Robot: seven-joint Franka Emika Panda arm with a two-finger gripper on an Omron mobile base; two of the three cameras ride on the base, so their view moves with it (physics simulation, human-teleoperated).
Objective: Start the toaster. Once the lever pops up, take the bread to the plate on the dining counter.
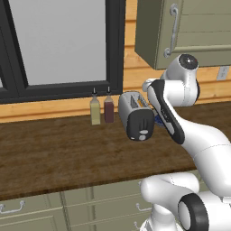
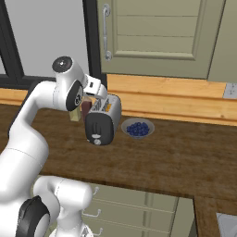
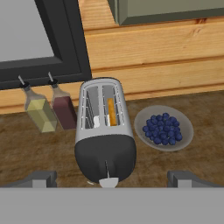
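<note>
The silver-grey toaster [image 3: 104,127] stands on the dark wood worktop [image 1: 54,153] with its black end panel [image 1: 140,124] facing me. The bread [image 3: 112,111] stands on edge in the right slot, only its tan top edge showing. The lever [image 3: 108,181] is a pale tab at the near end of the panel's slot. My gripper [image 3: 112,179] hovers open above and in front of the toaster, one fingertip on each side of the panel, holding nothing. The plate and the dining counter are out of view.
Two condiment bottles, yellowish [image 3: 39,111] and dark red [image 3: 64,109], stand left of the toaster by the window. A grey bowl of blueberries [image 3: 164,128] sits close on its right. A wall cabinet [image 2: 152,37] hangs above.
</note>
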